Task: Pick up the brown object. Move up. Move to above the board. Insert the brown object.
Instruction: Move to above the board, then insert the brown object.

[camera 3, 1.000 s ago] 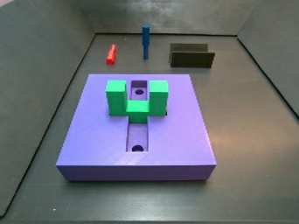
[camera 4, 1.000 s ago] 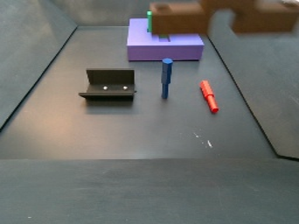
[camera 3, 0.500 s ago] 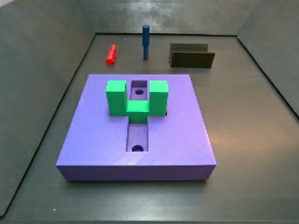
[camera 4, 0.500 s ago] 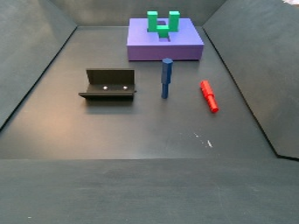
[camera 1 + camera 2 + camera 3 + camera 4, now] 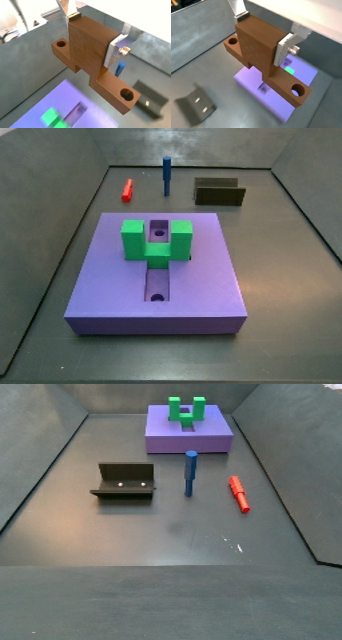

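The brown object point(image 5: 90, 55), a long flat bar with a round hole near each end and an upright block at its middle, hangs in the air in both wrist views point(image 5: 264, 55). The gripper point(image 5: 93, 32) has its jaws clamped on the upright block, a silver finger point(image 5: 286, 49) pressed flat against one side of it. Neither the gripper nor the bar appears in either side view.

Far below the bar in the wrist views lies the board point(image 5: 67, 107), a purple-blue slab on the dark tabletop point(image 5: 160, 534). In a side view the board point(image 5: 158, 268) shows a long central groove with holes and a green U-shaped block point(image 5: 156, 240) straddling the groove at its middle.

Beyond the board in that side view stand an upright blue peg point(image 5: 167, 175), a small red peg point(image 5: 128, 190) lying flat to its left, and the dark fixture point(image 5: 219, 192) to its right, all well apart from the board
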